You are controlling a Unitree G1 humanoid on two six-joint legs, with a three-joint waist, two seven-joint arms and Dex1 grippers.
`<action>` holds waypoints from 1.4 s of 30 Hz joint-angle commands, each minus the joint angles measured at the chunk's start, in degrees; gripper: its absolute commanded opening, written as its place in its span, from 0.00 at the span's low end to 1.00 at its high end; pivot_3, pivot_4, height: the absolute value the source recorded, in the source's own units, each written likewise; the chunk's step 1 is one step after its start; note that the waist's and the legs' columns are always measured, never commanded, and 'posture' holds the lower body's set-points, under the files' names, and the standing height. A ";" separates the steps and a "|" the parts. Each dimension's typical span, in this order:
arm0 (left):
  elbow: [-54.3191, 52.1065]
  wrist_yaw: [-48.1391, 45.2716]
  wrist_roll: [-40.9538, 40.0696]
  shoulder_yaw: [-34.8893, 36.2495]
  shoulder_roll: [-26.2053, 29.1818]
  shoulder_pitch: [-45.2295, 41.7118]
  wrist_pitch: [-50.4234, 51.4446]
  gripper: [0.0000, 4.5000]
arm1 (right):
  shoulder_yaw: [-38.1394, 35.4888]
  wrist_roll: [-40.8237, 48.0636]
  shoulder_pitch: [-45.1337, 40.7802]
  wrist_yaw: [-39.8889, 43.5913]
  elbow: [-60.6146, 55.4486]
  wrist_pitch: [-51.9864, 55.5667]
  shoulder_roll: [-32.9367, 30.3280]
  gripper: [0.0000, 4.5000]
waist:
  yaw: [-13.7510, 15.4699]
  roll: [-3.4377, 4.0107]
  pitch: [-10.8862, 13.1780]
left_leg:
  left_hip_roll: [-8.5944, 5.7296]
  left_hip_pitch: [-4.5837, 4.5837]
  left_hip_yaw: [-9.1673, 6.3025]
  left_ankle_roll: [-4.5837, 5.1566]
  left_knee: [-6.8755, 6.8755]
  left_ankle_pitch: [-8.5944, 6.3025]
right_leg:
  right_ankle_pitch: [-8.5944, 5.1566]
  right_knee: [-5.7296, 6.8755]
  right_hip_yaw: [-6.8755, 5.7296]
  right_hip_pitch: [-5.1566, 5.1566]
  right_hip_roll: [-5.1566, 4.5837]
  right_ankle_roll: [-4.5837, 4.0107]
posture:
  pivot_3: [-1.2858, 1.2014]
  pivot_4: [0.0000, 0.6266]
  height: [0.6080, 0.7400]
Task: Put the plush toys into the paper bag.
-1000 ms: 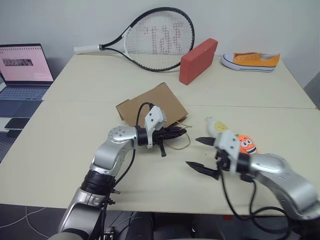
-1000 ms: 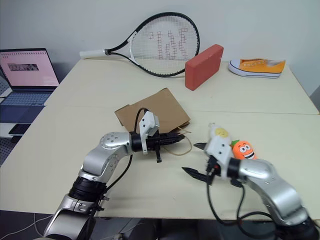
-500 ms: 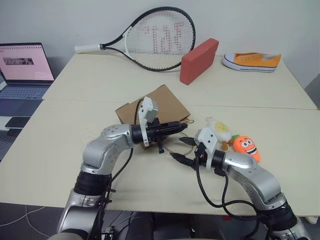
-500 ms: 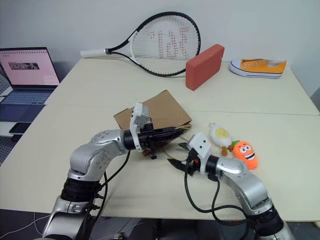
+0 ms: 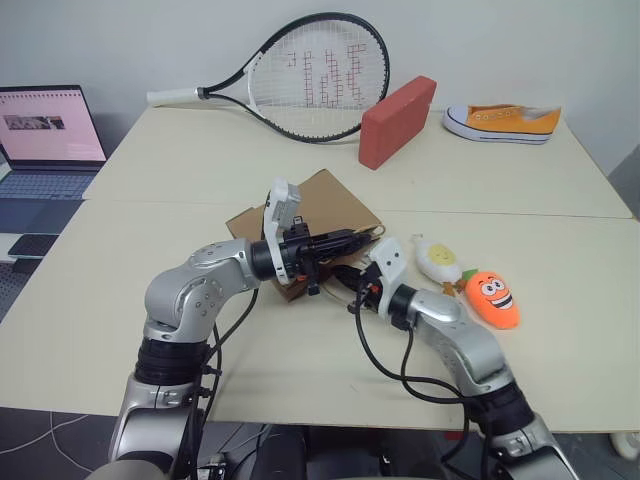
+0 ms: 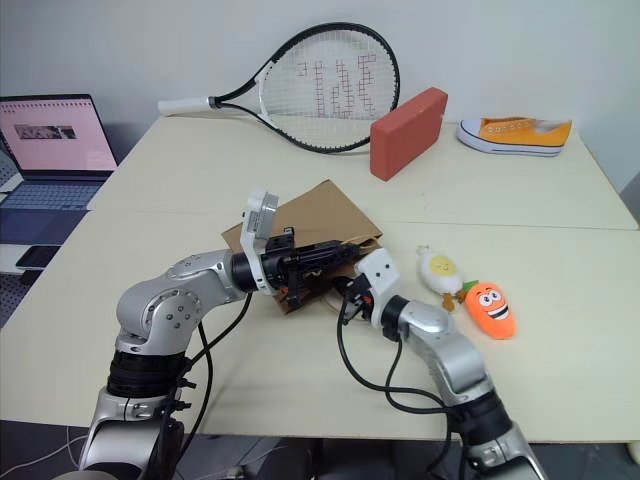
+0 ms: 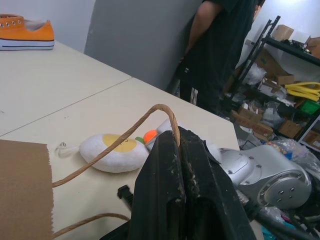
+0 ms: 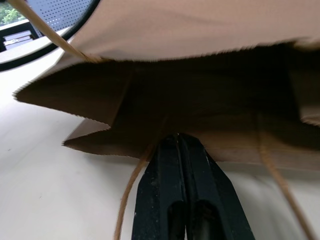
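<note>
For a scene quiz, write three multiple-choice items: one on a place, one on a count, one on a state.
1. Where is the red brick-shaped block?
A. beside the black-and-white tennis racket
B. inside the brown kraft paper bag
C. on the open laptop

2. How many plush toys lie on the table?
A. one
B. two
C. four

3. What is the left hand doing?
A. hanging open
B. pinching the bag's twisted paper handle
C. gripping the sneaker

Key: 1 A, they lie side by side; 2 B, white egg plush and orange carrot plush; 3 B, the loop runs between its closed fingers.

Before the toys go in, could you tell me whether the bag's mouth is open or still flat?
Partly open. The left hand lifts one handle, and the bag shows a dark gap between its walls.
</note>
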 commanded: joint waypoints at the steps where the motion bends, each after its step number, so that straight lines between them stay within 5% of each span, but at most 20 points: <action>1: -2.12 1.19 -2.74 2.01 -0.19 -1.36 0.62 0.00 | 0.57 -2.54 -1.54 -2.08 4.35 -4.38 2.83 0.01 | -0.02 0.00 0.00 | 0.00 0.00 -0.01 0.00 -0.01 0.00 | 0.00 0.00 0.00 0.00 0.00 -0.01 | 0.52 0.24 1.00; 9: -2.06 3.46 -4.90 4.44 1.15 -2.64 1.51 0.00 | -1.88 -5.50 -3.18 -8.07 14.69 -7.24 8.36 0.01 | -0.09 0.00 0.00 | 0.00 0.01 -0.03 -0.01 -0.04 0.01 | 0.01 0.00 0.00 -0.01 0.01 -0.04 | 0.52 0.24 1.00; 28: 7.58 1.41 1.72 9.79 11.09 -20.50 -11.53 0.00 | -1.32 -7.46 -1.45 -9.38 14.30 -3.71 9.23 0.01 | -0.09 -0.10 -0.07 | 0.00 0.11 -0.09 -0.03 -0.05 0.02 | 0.00 0.00 -0.01 0.09 0.05 -0.07 | 0.52 0.24 1.00; 42: 4.14 -0.63 3.47 5.32 9.36 -14.12 -12.53 0.00 | -2.31 -7.18 -2.32 -9.73 12.49 -3.18 9.73 0.01 | -0.41 -0.11 -0.07 | 0.02 0.15 -0.07 -0.03 -0.24 0.02 | -0.03 -0.02 0.00 0.05 0.05 -0.11 | 0.52 0.24 1.00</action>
